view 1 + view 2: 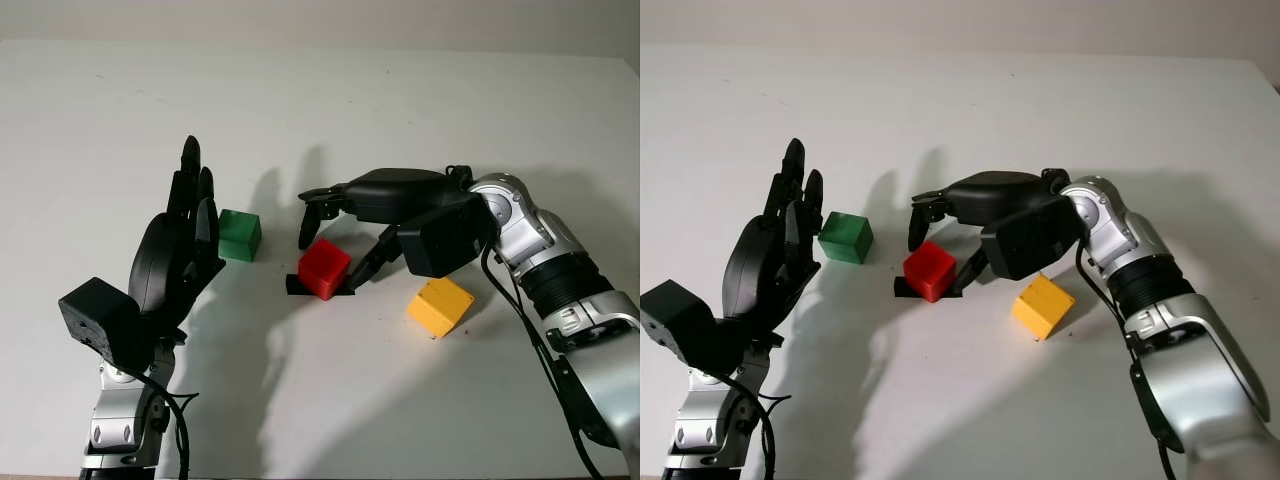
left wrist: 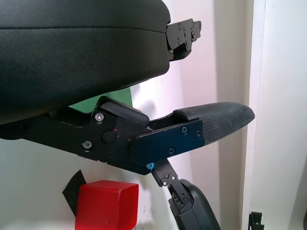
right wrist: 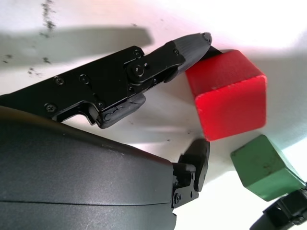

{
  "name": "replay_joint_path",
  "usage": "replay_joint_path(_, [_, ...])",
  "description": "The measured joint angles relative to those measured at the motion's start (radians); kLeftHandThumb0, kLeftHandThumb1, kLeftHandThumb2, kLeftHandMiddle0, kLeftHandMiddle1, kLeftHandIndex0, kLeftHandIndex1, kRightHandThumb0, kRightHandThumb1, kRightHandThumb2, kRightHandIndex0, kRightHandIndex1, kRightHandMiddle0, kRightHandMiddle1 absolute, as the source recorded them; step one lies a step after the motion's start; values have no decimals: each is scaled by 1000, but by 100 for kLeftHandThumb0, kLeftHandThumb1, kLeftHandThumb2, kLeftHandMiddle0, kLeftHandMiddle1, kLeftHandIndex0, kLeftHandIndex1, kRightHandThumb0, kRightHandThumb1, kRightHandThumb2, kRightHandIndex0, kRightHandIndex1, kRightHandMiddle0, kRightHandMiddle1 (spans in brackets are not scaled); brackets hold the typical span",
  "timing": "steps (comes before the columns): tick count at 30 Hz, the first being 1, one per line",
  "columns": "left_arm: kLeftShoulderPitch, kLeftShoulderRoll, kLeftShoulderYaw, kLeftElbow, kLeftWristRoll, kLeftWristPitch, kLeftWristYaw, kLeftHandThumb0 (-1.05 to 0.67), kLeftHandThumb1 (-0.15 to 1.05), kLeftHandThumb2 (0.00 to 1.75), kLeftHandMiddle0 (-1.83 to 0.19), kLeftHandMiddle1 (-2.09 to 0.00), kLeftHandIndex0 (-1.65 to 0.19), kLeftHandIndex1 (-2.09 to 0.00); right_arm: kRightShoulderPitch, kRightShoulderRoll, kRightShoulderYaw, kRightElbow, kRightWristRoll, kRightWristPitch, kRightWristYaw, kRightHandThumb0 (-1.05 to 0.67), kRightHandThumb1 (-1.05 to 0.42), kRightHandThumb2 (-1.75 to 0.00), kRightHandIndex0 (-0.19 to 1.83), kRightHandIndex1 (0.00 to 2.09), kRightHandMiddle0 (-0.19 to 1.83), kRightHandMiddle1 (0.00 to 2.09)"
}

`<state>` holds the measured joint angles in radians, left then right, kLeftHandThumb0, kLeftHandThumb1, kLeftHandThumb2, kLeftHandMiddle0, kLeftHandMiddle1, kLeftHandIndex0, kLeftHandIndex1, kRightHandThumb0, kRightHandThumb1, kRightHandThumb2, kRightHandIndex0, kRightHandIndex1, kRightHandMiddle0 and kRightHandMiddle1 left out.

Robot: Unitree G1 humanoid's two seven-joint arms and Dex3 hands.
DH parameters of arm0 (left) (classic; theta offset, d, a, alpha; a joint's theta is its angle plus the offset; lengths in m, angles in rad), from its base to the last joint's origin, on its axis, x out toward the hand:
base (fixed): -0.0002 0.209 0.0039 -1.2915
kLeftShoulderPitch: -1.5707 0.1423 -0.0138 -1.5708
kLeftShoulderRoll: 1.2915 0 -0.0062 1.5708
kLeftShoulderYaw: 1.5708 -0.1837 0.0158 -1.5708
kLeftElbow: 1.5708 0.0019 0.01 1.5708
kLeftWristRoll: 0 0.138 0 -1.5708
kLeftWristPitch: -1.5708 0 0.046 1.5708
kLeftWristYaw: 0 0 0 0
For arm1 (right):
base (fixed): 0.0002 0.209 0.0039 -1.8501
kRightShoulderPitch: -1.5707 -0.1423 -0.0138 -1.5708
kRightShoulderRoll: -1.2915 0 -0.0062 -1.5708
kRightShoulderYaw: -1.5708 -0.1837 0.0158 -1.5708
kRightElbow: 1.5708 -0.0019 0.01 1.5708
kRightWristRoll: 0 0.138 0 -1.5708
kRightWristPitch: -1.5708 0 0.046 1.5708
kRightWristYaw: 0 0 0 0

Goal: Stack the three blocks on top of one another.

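White table (image 1: 320, 110): plain matte surface, spanning the whole scene from near edge to far edge. Black mark (image 1: 296, 286): flat dark patch, possibly tape, lying on the table near its middle. Pale wall (image 1: 320, 18): runs along the table's far edge. Dark specks (image 3: 45, 9): scattered on the table surface, seen close in the right wrist view.

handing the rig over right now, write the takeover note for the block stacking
Right hand: fingers curled around the red block, which sits on the table; grip not clearly closed.
Left hand: open, raised beside the green block.
Yellow block: on the table near the right forearm.
Done: nothing stacked; all three blocks sit apart.
Left: leave red on the mark, set another block on it, add the third.
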<state>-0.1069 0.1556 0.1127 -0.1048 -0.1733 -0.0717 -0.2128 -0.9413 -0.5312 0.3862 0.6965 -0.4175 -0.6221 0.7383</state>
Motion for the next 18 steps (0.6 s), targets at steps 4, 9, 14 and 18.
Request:
replay_joint_path(4, [0, 0, 0, 0, 1, 5, 2, -82, 105, 69, 19, 0, 19, 0, 0, -33, -44, -87, 55, 43, 29, -87, -92, -5, -19, 0, -18, 22])
replay_joint_path(9, [-1, 1, 1, 9, 1, -7, -3, -81, 105, 71, 19, 0, 19, 0, 18, -84, -128, -211, 119, 101, 23, -85, -92, -5, -19, 0, -7, 24])
replay_joint_path(14, [-5, 5, 13, 22, -2, -16, -9, -81, 105, 70, 19, 0, 19, 0, 76, -151, -231, -329, 224, 222, 48, -82, -91, -5, -19, 2, 2, 25])
replay_joint_path(18, [-11, 15, 22, 30, -8, -28, -24, -80, 105, 71, 19, 0, 19, 0, 134, -215, -314, -407, 304, 260, 69, -77, -91, -5, -16, 4, 10, 26])
